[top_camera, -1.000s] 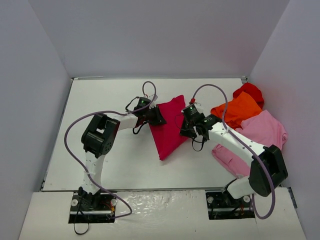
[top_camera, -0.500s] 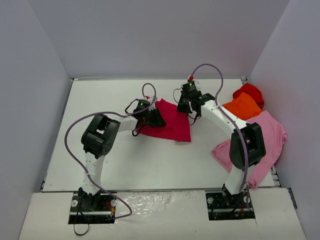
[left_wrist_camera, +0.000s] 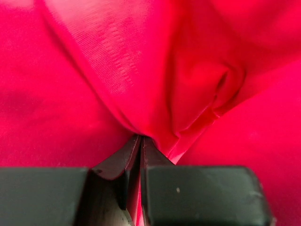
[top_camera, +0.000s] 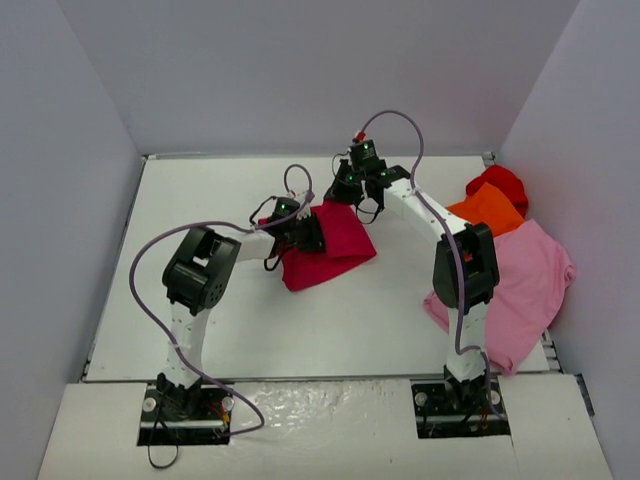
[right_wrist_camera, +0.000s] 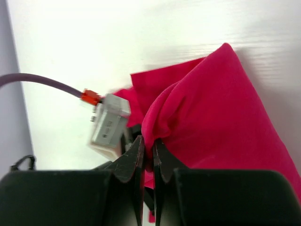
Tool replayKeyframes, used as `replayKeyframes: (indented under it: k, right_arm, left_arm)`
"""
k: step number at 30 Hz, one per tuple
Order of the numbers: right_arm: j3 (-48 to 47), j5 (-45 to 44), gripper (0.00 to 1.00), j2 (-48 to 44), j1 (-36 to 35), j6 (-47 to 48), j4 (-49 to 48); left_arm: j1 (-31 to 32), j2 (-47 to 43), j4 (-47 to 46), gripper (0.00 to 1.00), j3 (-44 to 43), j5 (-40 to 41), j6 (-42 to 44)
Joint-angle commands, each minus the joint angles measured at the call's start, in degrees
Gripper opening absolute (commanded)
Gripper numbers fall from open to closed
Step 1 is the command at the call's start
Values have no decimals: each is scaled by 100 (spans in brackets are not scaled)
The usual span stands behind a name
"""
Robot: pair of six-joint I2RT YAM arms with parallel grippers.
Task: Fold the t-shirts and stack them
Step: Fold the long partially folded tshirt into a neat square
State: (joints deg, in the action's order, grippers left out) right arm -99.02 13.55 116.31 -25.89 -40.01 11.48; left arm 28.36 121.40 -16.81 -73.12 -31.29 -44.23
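Note:
The crimson-magenta t-shirt (top_camera: 330,247) lies bunched on the table's middle, between both grippers. My left gripper (top_camera: 306,232) is shut on its left edge; in the left wrist view (left_wrist_camera: 141,139) the cloth (left_wrist_camera: 155,70) fills the frame and is pinched between the jaws. My right gripper (top_camera: 343,192) is shut on a fold at the shirt's far edge, seen pinched in the right wrist view (right_wrist_camera: 148,143), with the shirt (right_wrist_camera: 221,122) hanging below it. The orange t-shirt (top_camera: 490,212), red t-shirt (top_camera: 498,183) and light pink t-shirt (top_camera: 520,285) lie at the right.
White table (top_camera: 200,200) with grey walls on three sides. The pile of three shirts fills the right side, by the right arm's base (top_camera: 465,380). The left arm's wrist camera box (right_wrist_camera: 109,123) with its purple cable shows beside the shirt.
My right gripper has swung from the shirt's right side to the far side and leftward, carrying its edge over. The shirt went from a spread shape to a bunched fold. My left gripper barely moved.

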Motion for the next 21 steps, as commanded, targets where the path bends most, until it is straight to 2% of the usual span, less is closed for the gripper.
replayKeyframes:
  k: [1,7,11,14,18,21]
  right_arm:
    - [-769,715,0,4,-151,-97,-348]
    - [-856,1229,0,58,-340,-192,-321]
    - [-812,1369,0,-11,-706,-136,-307]
    - [-452,1351,0,-168,-1001,17,-214]
    - [251,1036,0,-486,-1143,124,-44]
    - [898,260,0,-992,-1155,570,370]
  left_arm:
    - [-32,-214,-366,0,-27,-80,-33]
    - [-32,-266,-394,0,9,-35,-51]
    - [-32,-240,-402,0,0,-32,-51]
    - [-32,-239,-419,0,8,-44,-77]
    - [-40,-284,-376,0,26,-18,-16]
    - [-50,-337,-358,0,63,-28,4]
